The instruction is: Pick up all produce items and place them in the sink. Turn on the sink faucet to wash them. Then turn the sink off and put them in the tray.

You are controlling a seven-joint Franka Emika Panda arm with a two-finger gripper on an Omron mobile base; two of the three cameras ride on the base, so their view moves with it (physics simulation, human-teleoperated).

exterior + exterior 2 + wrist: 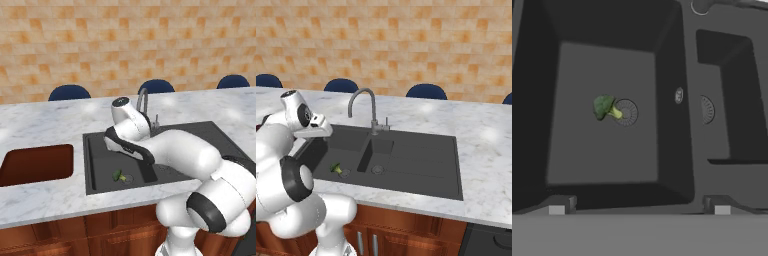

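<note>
From my station I see the tool [639, 205] standing fully open, its two dark fingertips [557, 206] wide apart at the near edge of the hand view, with nothing between them. It hangs above the dark charcoal rectangular double-basin sink [95, 150], which is set in the white marble worktop [40, 195]. Below it, on the floor of the wide basin, lies the small green lumpy broccoli piece [605, 106] with a pale yellowish stalk. The stalk touches the rim of the round drain [626, 112]. In the left base view the broccoli [118, 175] sits near the front wall of the sink. To the left, apart from the sink, the shallow reddish-brown rectangular tray [35, 165] rests in the worktop. Behind the basins stands the slim grey metal gooseneck faucet [363, 107] with a small lever. Further back are dark blue chair backs [426, 91] and an orange tiled wall [406, 40].
</note>
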